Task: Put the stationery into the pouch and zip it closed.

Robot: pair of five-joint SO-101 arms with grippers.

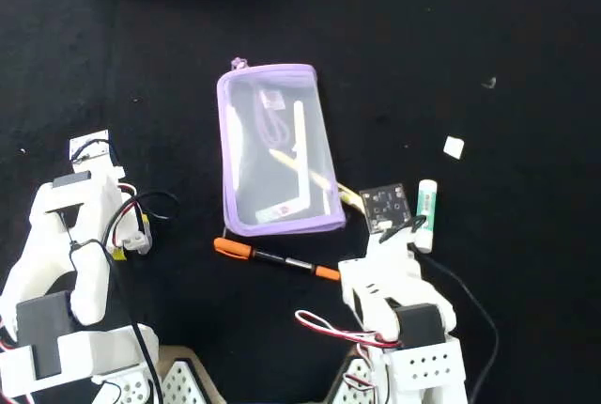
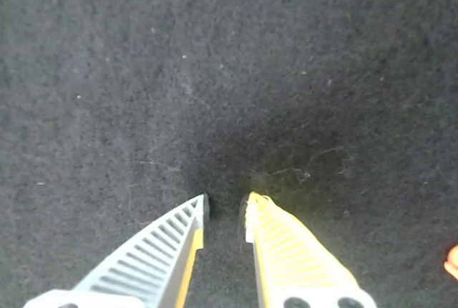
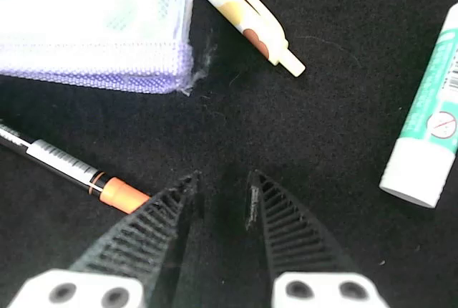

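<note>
Black cloth covers the table (image 1: 526, 47) from my bases to its far edge. My left tool (image 2: 227, 211) hangs low over bare cloth on my left side, its two tips a narrow gap apart with nothing between them. My right tool (image 3: 224, 193) also sits low, its black fingers (image 3: 283, 215) slightly parted and empty.

Just ahead of the right tool, off to its left, lies the orange-capped pen (image 3: 71, 172). It stretches across the cloth below the pouch (image 1: 277, 150), close to the pouch's near edge but apart from it. A little farther on, a spotted pen (image 3: 247, 25) pokes out by the pouch's near right corner; I cannot tell whether its other end is inside the pouch or only beside it. To my right lies the glue stick (image 1: 425, 211), white with a green band, well apart from the pouch.

The pouch itself is translucent with purple edging and lies flat near the middle of the table, with its zipper pull at the far left corner. Through its side I see a long white strip (image 1: 300, 141) and a yellow pencil (image 1: 296, 167). Beyond the glue stick, a small white block (image 1: 454, 147) rests alone on the cloth.
</note>
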